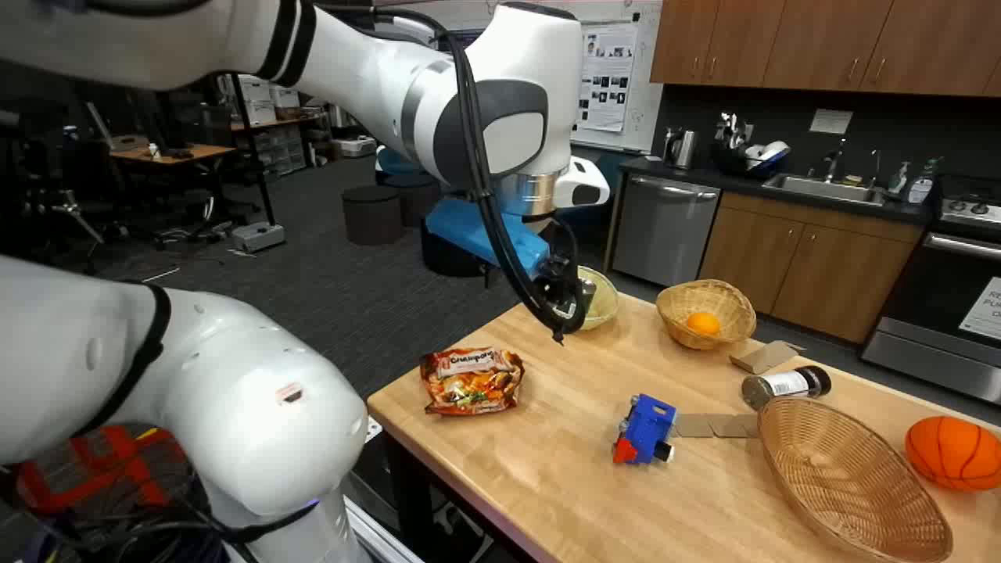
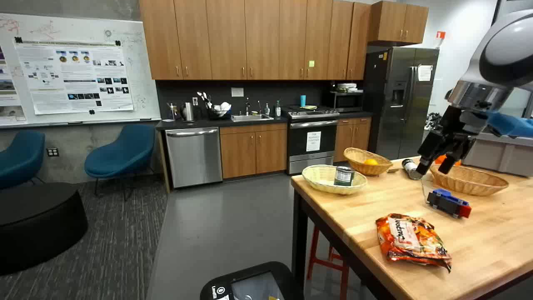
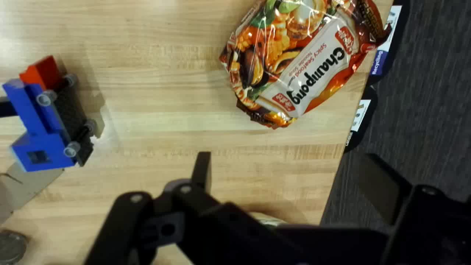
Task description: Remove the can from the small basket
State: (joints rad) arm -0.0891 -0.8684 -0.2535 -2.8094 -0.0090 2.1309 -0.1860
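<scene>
Can (image 2: 344, 176) sits in the basket (image 2: 322, 187). Gripper (image 2: 434, 167) hangs higher than the basket, clear of it; jaws wide apart in wrist view. Bowl (image 2: 370, 170) with orange (image 2: 370, 161) near basket; packet (image 2: 412, 241) nearer the camera than basket in both exterior views.

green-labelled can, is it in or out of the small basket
In: an exterior view shows the can sitting inside the small basket, within its pale rim.
</scene>
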